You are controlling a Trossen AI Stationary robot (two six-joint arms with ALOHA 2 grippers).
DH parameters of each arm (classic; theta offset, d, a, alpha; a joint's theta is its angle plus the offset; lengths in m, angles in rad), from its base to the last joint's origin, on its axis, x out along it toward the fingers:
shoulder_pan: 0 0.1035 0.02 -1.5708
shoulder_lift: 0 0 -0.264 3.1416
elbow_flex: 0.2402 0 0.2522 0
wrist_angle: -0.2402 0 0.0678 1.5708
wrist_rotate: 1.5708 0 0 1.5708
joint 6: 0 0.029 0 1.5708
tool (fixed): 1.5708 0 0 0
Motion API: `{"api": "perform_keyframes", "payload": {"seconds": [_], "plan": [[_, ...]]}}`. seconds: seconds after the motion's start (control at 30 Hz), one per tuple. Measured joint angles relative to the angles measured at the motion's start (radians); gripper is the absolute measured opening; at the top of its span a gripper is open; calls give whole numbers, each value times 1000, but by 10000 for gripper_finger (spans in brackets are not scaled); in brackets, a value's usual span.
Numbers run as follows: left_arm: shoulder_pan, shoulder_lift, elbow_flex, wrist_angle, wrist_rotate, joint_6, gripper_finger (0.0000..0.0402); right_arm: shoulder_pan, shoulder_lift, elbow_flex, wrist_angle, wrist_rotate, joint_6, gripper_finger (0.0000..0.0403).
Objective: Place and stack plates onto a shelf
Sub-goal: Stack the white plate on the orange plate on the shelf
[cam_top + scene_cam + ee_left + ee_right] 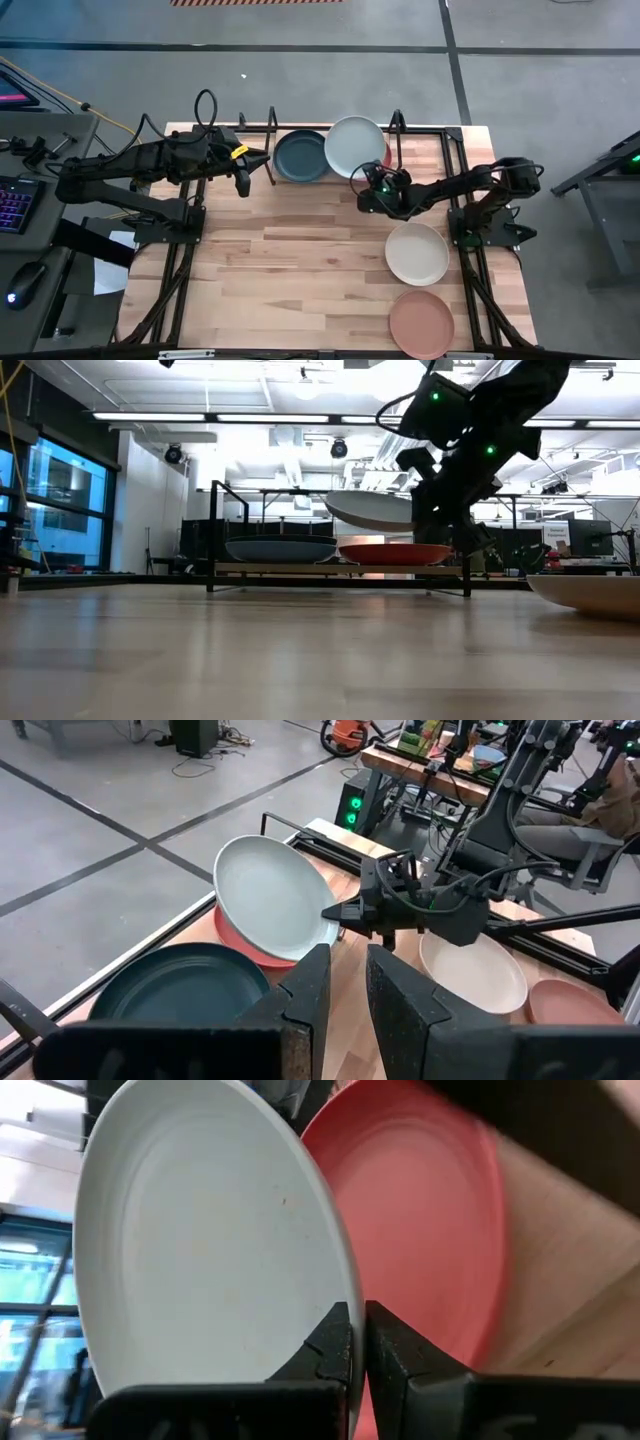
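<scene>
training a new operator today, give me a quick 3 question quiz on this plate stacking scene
1. True or false: the pale mint plate already lies flat on the coral red plate.
2. Which gripper holds a plate? A) left gripper B) right gripper
3. How many plates lie on the tabletop, off the shelf?

Key
1. False: it is held tilted above it.
2. B, pinching the mint plate's rim.
3. Two: the cream plate and the terracotta plate.

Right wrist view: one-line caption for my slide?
Right fingers pinch the pale plate by its rim above the red plate.
</scene>
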Motion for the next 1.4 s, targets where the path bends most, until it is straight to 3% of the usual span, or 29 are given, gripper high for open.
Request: {"api": "perform_keyframes", "payload": {"seconds": [0.47, 0.67, 1.13, 1.4], "plan": [[0, 0, 0, 2, 0, -37, 56, -13, -1, 0, -88, -48, -35, 0], [0, 0, 0, 30, 0, -56, 56, -13, -1, 0, -88, -5, -8, 0], [0, 0, 0, 31, 19, -90, 56, -4, -6, 0, -88, -101, 88, 0], [-1, 0, 0, 30, 47, -109, 56, -39, -20, 120, -362, -142, 71, 0]]}}
